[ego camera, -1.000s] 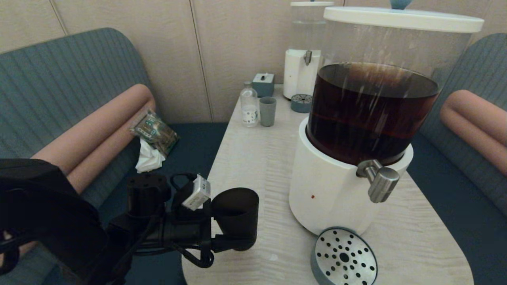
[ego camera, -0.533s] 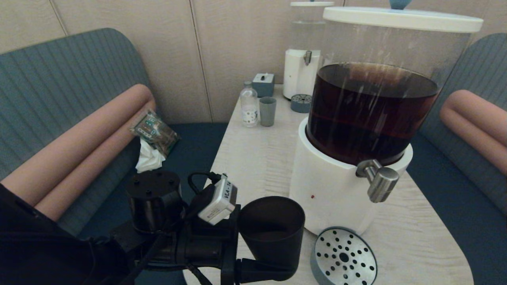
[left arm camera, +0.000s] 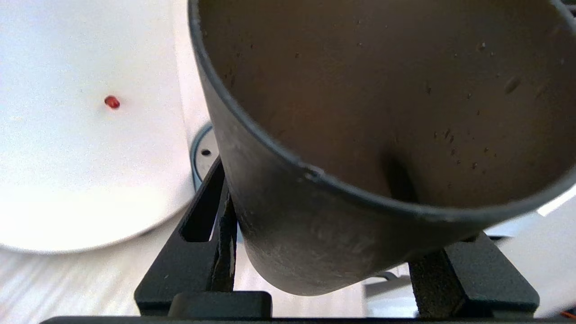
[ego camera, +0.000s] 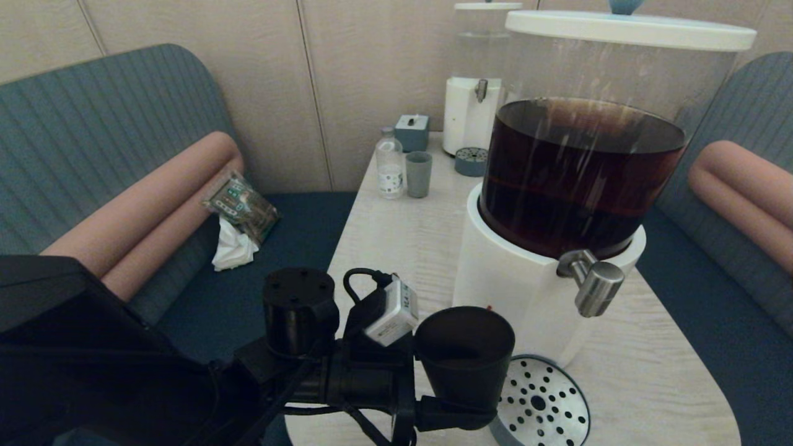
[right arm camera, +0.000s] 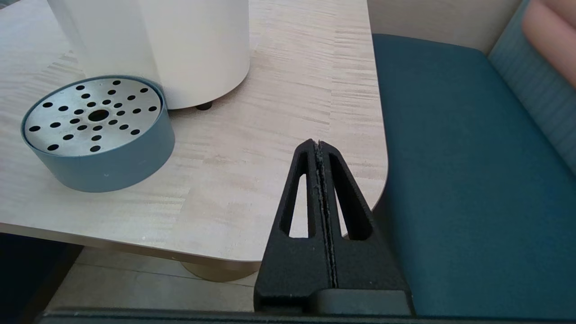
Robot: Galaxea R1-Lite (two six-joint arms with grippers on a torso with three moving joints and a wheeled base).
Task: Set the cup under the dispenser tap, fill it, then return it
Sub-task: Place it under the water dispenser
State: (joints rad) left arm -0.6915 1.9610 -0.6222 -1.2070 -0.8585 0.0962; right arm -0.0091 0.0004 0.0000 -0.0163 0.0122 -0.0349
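The small matte black cup [ego camera: 464, 356] hangs upright just above the table, and my left gripper [ego camera: 461, 414] is shut on its lower wall. The left wrist view shows the cup [left arm camera: 342, 225] wedged between my black fingers [left arm camera: 211, 225], with an empty-looking inside. It sits beside the white base of the big dispenser [ego camera: 514, 297] of dark brown liquid, at the left edge of the round perforated drip tray [ego camera: 542, 402]. The steel tap [ego camera: 595, 286] is to the cup's right and higher. My right gripper [right arm camera: 318, 145] is shut and empty over the table's near right corner.
At the back of the table [ego camera: 396, 248] stand a smaller clear-liquid dispenser [ego camera: 474, 99] with its own drip tray [ego camera: 471, 161], a grey-green cup [ego camera: 419, 174], a small bottle [ego camera: 390, 166] and a grey box [ego camera: 412, 131]. Blue benches flank the table; a packet [ego camera: 243, 207] lies on the left one.
My left gripper has carried the black cup to the right across the table's front, from well left of the dispenser base to the drip tray's left edge.
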